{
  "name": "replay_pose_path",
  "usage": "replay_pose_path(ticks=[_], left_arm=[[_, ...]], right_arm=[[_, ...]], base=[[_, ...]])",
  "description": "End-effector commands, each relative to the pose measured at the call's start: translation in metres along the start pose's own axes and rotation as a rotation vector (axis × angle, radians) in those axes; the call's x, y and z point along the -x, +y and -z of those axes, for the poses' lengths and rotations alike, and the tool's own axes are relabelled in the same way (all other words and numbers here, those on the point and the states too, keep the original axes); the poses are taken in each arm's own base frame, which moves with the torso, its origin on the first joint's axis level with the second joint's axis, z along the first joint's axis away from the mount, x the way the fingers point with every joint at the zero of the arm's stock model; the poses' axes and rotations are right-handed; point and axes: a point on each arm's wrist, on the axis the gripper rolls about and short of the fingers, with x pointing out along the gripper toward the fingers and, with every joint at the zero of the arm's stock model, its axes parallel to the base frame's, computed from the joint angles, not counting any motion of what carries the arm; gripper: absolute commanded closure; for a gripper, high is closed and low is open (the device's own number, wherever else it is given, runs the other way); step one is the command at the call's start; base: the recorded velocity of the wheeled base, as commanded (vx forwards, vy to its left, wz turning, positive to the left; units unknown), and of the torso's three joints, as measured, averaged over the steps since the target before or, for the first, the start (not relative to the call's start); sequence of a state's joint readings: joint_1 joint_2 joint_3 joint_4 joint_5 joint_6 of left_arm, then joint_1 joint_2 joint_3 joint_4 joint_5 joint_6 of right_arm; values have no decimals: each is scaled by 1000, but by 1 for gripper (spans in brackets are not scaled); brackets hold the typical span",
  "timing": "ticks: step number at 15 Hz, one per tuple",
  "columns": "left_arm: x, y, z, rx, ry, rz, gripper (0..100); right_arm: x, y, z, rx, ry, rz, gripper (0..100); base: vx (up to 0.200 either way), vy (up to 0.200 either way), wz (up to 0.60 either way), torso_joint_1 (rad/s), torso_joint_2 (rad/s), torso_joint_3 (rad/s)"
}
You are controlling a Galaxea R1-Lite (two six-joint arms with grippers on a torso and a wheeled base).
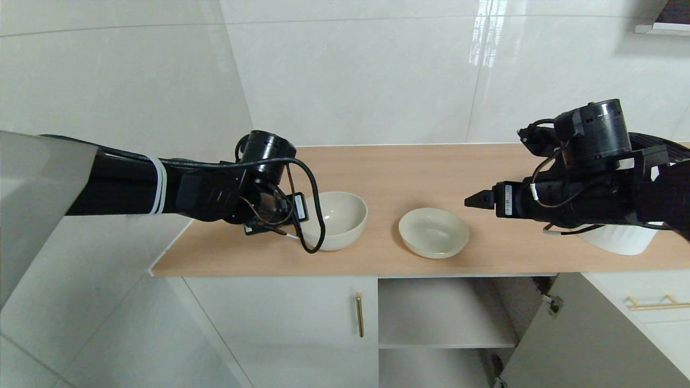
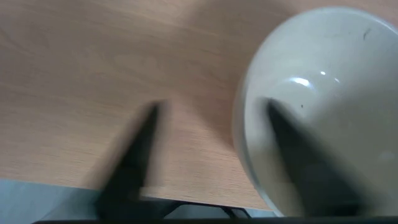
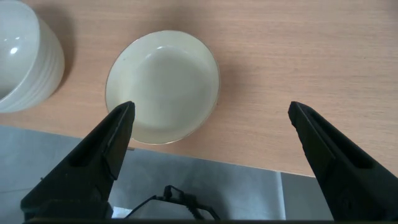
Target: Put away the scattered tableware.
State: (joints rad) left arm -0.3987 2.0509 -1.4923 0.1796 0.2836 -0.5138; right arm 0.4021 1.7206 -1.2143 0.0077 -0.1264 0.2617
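Early stage, nothing shelved: bowl (image 1: 337,218), dish (image 1: 434,231) and ribbed bowl (image 1: 620,241) on counter (image 1: 388,172). Left claw (image 2: 210,115) spread astride bowl rim; right claw (image 3: 210,109) spread near dish. Remaining: grasp and stow all three.

A deep cream bowl (image 1: 337,218) stands upright on the wooden surface (image 1: 409,172), its rim between the spread left fingers (image 2: 134,158): one finger over its hollow, the other outside it. A shallow cream dish (image 1: 434,233) lies upright just ahead of the spread right fingers (image 3: 93,162). A ribbed white bowl (image 1: 620,241) stands behind those fingers, well apart from the dish
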Motion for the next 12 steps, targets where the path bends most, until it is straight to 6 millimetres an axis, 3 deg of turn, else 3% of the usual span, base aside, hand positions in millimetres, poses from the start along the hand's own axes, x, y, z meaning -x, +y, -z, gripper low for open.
replay_pose_path(ticks=[1,3,5,9,12], left_arm=[[0,-1,1,-2,2,2,100],[7,-1,-3,7,-16,12,100],[39,3,-16,25,-71,44,100],[105,14,-29,49,-154,152,100],[124,18,-32,53,-163,213,100]], right_arm=[[-1,1,0,-6,1,-3,0],[-4,0,0,-11,6,0,0],[-15,1,5,-7,33,10,0],[-57,0,19,3,106,109,0],[-75,-1,30,4,146,148,0]], base=[[0,0,0,0,0,0],[0,0,0,0,0,0],[0,0,0,0,0,0],[0,0,0,0,0,0],[0,0,0,0,0,0]])
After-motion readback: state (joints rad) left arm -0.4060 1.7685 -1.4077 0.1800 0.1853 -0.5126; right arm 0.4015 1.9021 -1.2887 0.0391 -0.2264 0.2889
